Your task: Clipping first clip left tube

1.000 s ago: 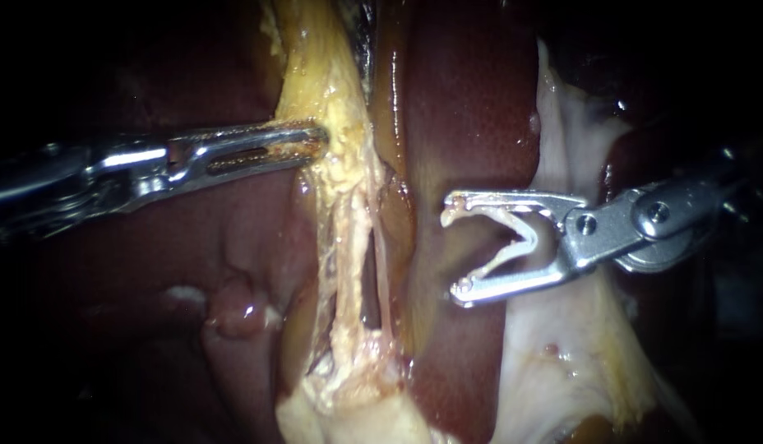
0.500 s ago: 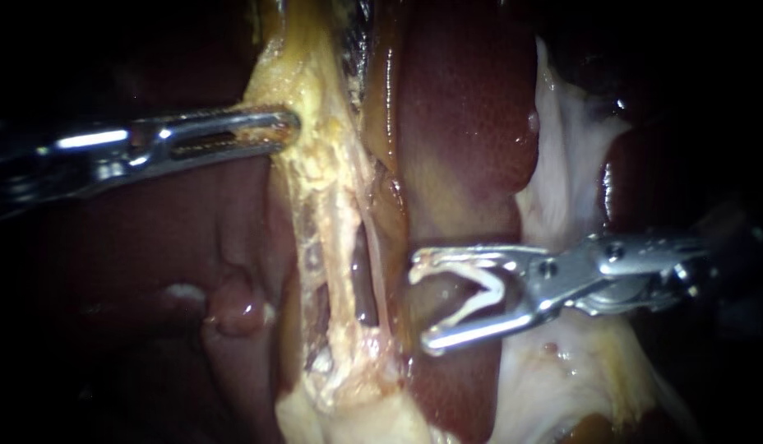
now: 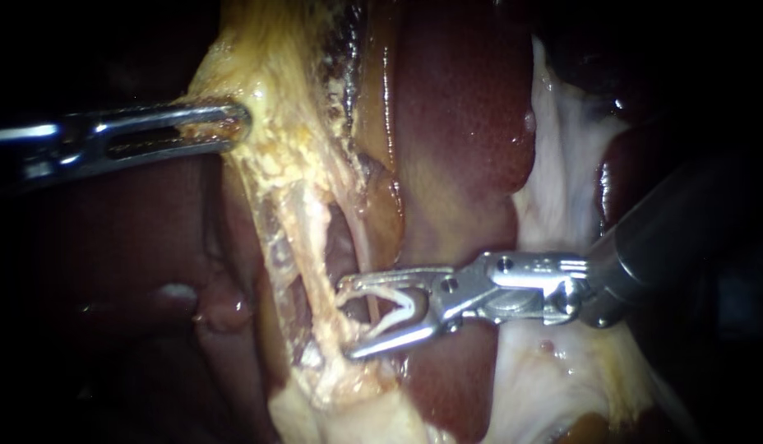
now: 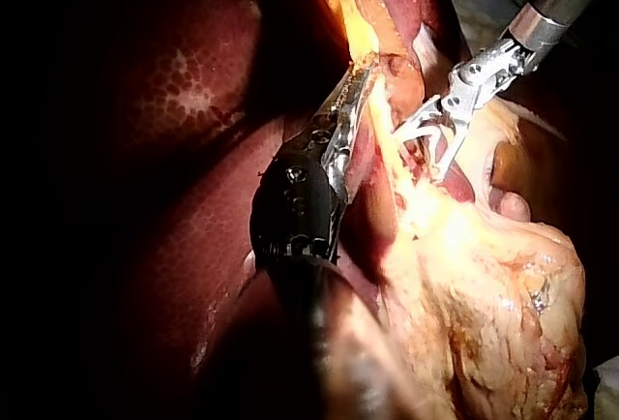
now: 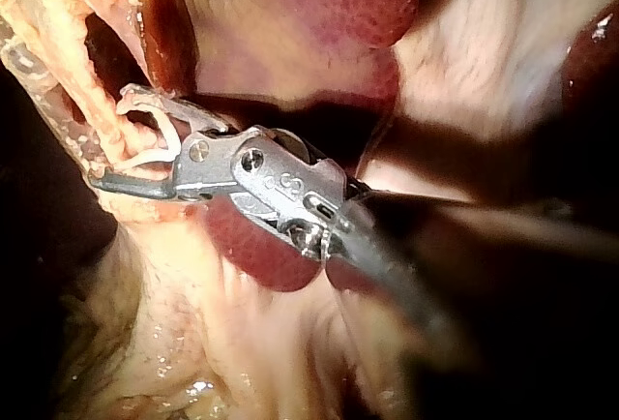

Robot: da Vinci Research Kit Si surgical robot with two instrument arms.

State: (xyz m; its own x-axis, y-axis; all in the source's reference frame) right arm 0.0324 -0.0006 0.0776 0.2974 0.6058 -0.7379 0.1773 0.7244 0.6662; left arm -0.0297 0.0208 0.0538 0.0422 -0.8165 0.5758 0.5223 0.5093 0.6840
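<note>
Right instrument (image 3: 344,319) has advanced left; its spread jaws carry a white V-shaped clip (image 3: 398,308) at the pale, stringy left tube (image 3: 309,247), centre. Left instrument (image 3: 240,123) has pulled left, clamped on granular yellow fat (image 3: 275,107).

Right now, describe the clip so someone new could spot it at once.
Start at the dark red liver, then the yellow tissue beside it, gripped high up by the left instrument. Low on that tissue the right instrument reaches in; the clip sits in its claw, the only thin white V among shiny metal.
</note>
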